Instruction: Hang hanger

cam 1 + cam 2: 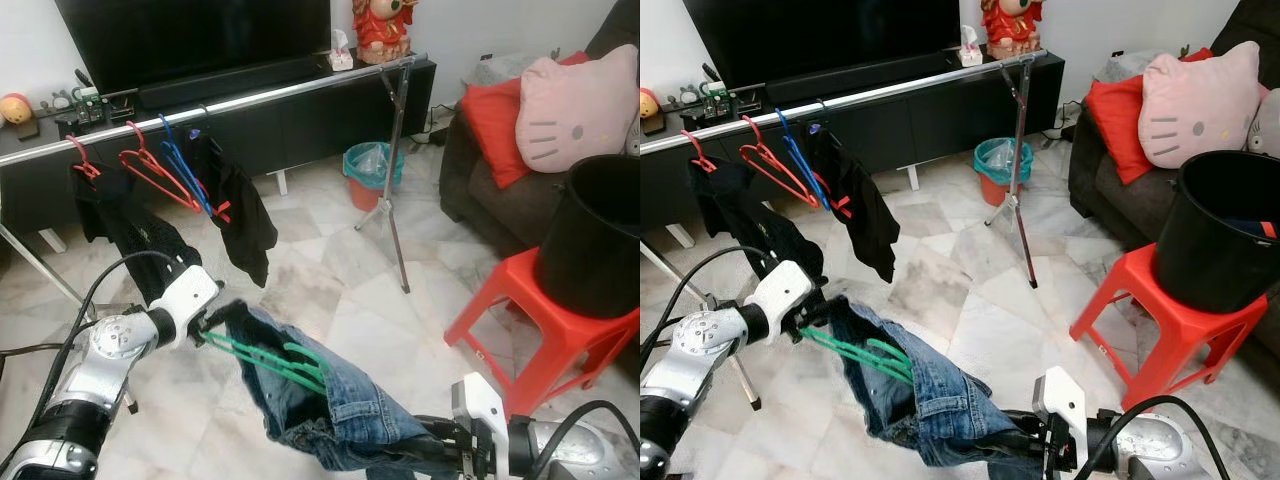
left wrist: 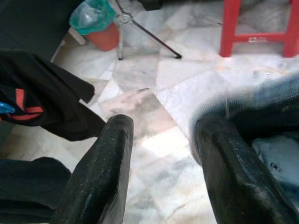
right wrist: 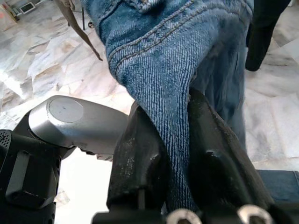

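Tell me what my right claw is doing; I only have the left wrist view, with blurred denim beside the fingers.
Observer: The right claw is pinching a fold of the jeans.
Operator: Is the hanger in them?
Observer: Yes, a green hanger sits inside the jeans, its end at the left claw.
Operator: Where's the rail?
Observer: The silver rail runs ahead, above both claws, carrying red hangers, a blue hanger and black clothes.

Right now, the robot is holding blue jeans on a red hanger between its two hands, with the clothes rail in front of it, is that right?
Not quite: the hanger in the jeans is green, not red, as the left eye view shows. The red hangers are on the clothes rail. The rest holds: the left hand is at the hanger's end, and the right hand pinches the denim.
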`<state>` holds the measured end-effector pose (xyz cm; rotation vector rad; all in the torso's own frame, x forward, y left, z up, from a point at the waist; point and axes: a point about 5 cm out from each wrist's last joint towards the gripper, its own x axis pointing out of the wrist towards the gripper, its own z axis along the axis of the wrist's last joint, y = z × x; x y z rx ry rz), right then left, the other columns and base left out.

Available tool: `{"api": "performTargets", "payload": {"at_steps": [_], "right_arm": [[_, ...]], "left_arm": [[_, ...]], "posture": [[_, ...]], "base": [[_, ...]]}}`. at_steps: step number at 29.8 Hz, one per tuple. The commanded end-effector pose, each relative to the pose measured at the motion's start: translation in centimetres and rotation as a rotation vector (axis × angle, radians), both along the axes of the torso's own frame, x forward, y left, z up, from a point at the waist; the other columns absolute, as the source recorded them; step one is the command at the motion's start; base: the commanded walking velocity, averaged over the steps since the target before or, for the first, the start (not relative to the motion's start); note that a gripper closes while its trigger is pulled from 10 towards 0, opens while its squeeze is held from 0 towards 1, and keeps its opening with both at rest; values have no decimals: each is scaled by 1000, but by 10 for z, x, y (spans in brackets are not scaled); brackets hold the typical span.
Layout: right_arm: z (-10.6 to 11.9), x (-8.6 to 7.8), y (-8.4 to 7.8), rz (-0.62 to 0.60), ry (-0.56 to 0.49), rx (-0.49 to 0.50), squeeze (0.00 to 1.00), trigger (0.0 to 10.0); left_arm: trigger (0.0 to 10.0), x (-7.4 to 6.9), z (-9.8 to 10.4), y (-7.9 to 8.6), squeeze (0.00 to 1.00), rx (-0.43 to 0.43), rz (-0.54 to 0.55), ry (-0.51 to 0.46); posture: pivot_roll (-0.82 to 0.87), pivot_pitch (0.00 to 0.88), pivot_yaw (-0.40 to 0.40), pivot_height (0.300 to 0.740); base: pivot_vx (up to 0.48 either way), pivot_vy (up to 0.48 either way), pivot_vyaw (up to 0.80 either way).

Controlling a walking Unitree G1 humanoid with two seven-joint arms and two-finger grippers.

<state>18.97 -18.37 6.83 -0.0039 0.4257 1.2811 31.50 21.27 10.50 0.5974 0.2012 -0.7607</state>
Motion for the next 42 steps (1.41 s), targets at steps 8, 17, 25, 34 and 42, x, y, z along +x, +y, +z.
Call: {"api": "performTargets", "payload": {"at_steps": [8,17,25,34,42], "right_arm": [[6,1,16,58,-44,44,0,10000],[3,2,17,53,-42,28,4,10000],[0,4,14,21,-51,10,27,10000],[0,12,3,-27,-89,-55,24,10000],[-10,50,-25,-352,-259,-254,0,10000]], "left_arm": [[10000,-6,5,-19,0,1,-149,14],[10000,21,19,-2,0,231,116,-277],[10000,30,22,35,0,271,402,-275],[10000,21,21,77,0,423,463,-260],[10000,16,13,62,0,178,411,-202]], "posture": [[67,15,93,740],[68,16,98,740],[65,16,100,740],[69,14,96,740],[68,4,94,740]], "base": [[0,0,0],[0,0,0],[0,0,0],[0,0,0],[0,0,0]]}}
